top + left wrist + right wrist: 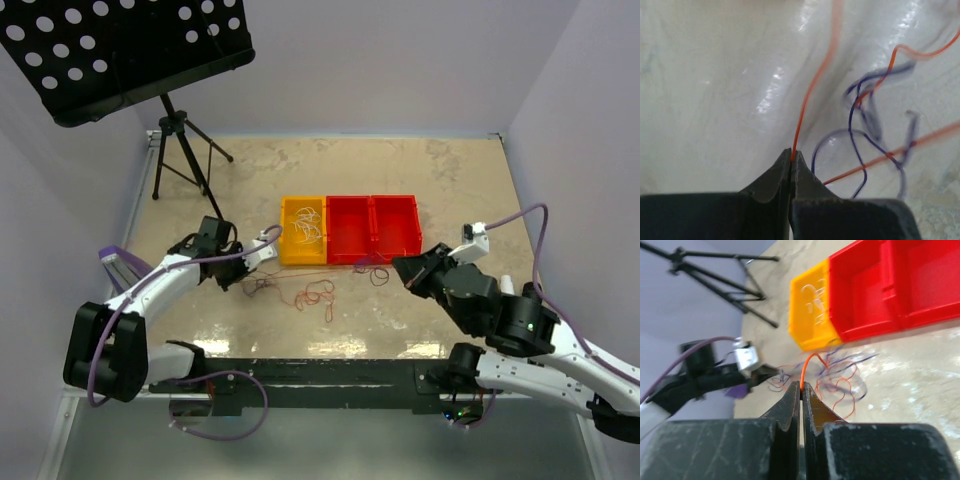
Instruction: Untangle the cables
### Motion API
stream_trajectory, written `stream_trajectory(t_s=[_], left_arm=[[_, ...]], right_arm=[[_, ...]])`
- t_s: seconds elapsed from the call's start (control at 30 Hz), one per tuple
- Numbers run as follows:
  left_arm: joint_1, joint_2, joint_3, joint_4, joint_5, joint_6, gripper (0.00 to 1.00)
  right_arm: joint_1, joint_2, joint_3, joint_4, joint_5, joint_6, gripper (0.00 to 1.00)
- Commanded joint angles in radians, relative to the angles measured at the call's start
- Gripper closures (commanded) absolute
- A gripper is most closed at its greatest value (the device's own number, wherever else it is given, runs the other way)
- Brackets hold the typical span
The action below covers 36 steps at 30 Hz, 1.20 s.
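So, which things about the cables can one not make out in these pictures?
- Top view: the cables are too thin to trace which crosses which.
- Left wrist: the orange cable in the left gripper blurs, then leaves at the top edge.
- Right wrist: the tangle beyond the right gripper is blurred; whether both grippers hold one cable is unclear.

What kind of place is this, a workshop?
Likely a robot test booth: plain pale walls enclose a tabletop, a tripod holds a perforated black panel, and loose cables lie beside plastic bins.
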Motion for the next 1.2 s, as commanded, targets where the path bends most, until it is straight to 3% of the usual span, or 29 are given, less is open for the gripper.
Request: stream_trajectory(t_s=[0.0,0.33,0.53,0.57,0.67,0.73,0.77,0.87,0.97,1.07,1.17], left_arm=[[0.036,0.004,-0.097,0.008,-0.329,0.091,1.0],[0.046,0.02,-0.122,0.025,-0.351,0.118,1.0],[0.057,0.012,-0.146,0.03,-0.365,0.146,1.0],[0.059,0.009,-0.152,0.031,-0.366,0.148,1.0],[0.065,0.001,-0.158,0.033,-0.368,0.152,1.0],[0.074,-0.002,-0.168,0.038,-0.373,0.158,1.0],[0.077,-0.002,-0.169,0.044,-0.376,0.16,1.0],[0.086,0.0,-0.171,0.047,-0.371,0.158,1.0],[0.088,-0.002,-0.158,0.039,-0.357,0.151,1.0],[0.088,-0.005,-0.139,0.016,-0.33,0.137,1.0],[0.088,-0.013,-0.119,-0.002,-0.297,0.128,1.0]], right_arm=[[-0.009,-0.056,0.106,-0.061,0.153,0.031,1.0],[-0.009,-0.036,0.191,-0.121,0.21,0.018,1.0],[-0.009,0.028,0.087,0.011,0.05,-0.075,0.99],[-0.009,0.045,0.05,0.039,0.005,-0.087,0.91],[-0.009,0.096,-0.021,0.071,-0.1,-0.075,0.56],[-0.009,0.121,-0.035,0.05,-0.104,-0.049,0.4],[-0.007,0.121,-0.029,0.048,-0.1,-0.048,0.36],[-0.009,0.107,-0.009,0.039,-0.06,-0.02,0.38],[-0.009,0.145,-0.013,0.037,-0.009,0.024,0.49],[-0.007,0.267,-0.042,0.033,0.026,0.081,0.57],[-0.01,0.439,-0.072,0.092,0.026,0.093,0.56]])
